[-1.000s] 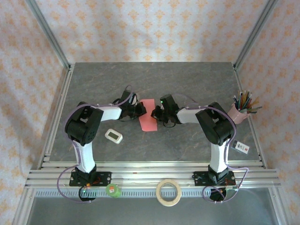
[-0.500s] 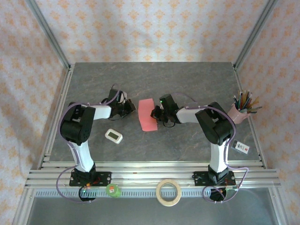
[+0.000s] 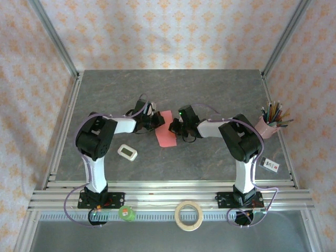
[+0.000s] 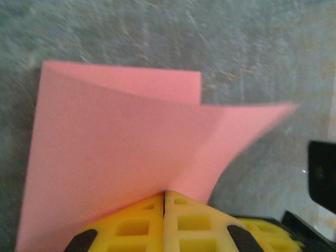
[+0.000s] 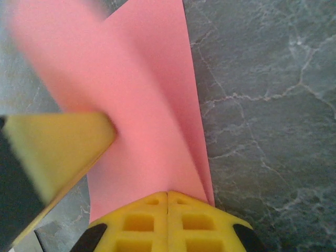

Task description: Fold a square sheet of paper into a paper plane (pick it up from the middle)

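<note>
Pink sheet (image 3: 165, 131) lies folded over, mid-tabletop (image 3: 210, 89), between the two arms. The left fingers (image 4: 161, 202) are fully closed, pinching the upper layer at its edge; that flap lifts and curls off the lower layer. The right fingers (image 5: 163, 202) are fully closed, tips at the opposite edge; grip on the paper unclear.

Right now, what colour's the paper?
Plain pink-red paper; best seen in the left wrist view.
</note>
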